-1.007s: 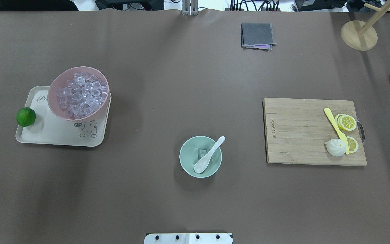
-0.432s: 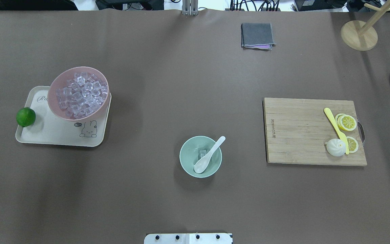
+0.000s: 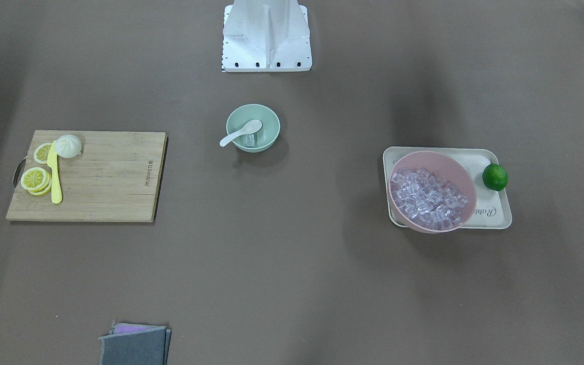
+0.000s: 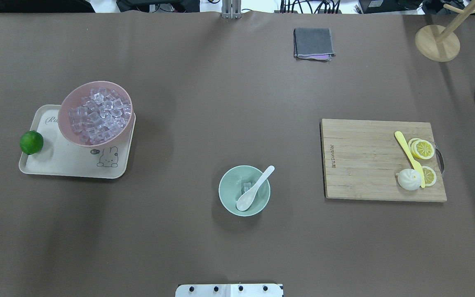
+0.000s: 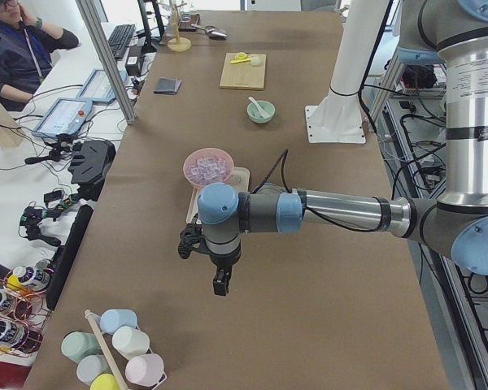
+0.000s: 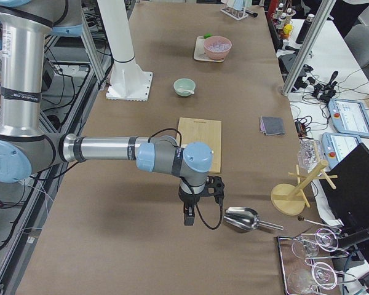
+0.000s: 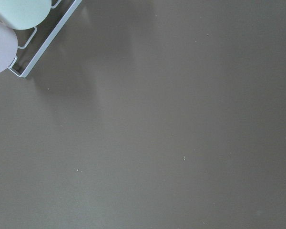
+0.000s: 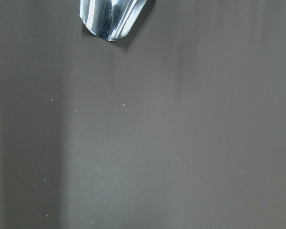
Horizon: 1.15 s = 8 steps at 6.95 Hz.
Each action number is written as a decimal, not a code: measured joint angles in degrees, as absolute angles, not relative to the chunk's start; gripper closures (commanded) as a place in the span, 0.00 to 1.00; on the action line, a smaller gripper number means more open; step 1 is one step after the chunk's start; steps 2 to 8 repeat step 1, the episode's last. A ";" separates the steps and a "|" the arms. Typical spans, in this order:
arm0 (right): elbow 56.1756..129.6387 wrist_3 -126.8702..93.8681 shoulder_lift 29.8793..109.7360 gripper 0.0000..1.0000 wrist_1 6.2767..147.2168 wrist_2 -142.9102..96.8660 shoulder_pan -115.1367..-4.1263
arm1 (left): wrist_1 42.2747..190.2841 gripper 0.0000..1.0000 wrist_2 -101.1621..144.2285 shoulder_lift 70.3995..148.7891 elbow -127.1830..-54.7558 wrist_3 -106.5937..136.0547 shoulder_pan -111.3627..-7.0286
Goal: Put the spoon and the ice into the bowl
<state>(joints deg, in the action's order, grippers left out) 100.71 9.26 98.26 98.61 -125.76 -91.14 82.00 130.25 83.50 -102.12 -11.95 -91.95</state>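
Observation:
The mint-green bowl (image 4: 223,186) stands at the table's middle near the robot's base; it also shows in the front view (image 3: 267,121). The white spoon (image 4: 255,189) lies in it, scoop down inside, handle over the right rim. A clear ice cube (image 4: 245,185) lies inside the bowl beside the scoop. Neither arm shows in the overhead or front views. My left gripper (image 5: 220,284) hangs over bare table far off to the left, fingers pointing down. My right gripper (image 6: 187,216) hangs far off to the right, beside a metal scoop (image 6: 243,219). I cannot tell whether either is open or shut.
A pink bowl (image 4: 94,145) full of ice cubes sits on a cream tray (image 4: 56,165) with a lime (image 4: 31,142) at left. A cutting board (image 4: 361,161) with a yellow knife (image 4: 408,152), lemon slices and a bun lies at right. A grey cloth (image 4: 313,42) lies at the back.

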 measured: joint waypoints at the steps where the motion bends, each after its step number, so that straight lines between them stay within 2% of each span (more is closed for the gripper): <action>1: 100.50 9.25 98.28 0.00 98.61 -125.75 -91.14 | 82.00 0.02 130.25 83.50 -102.22 -11.95 -91.94; 8: 100.50 9.25 98.28 0.00 98.61 -125.75 -91.14 | 82.00 0.02 130.25 83.50 -102.22 -11.95 -91.94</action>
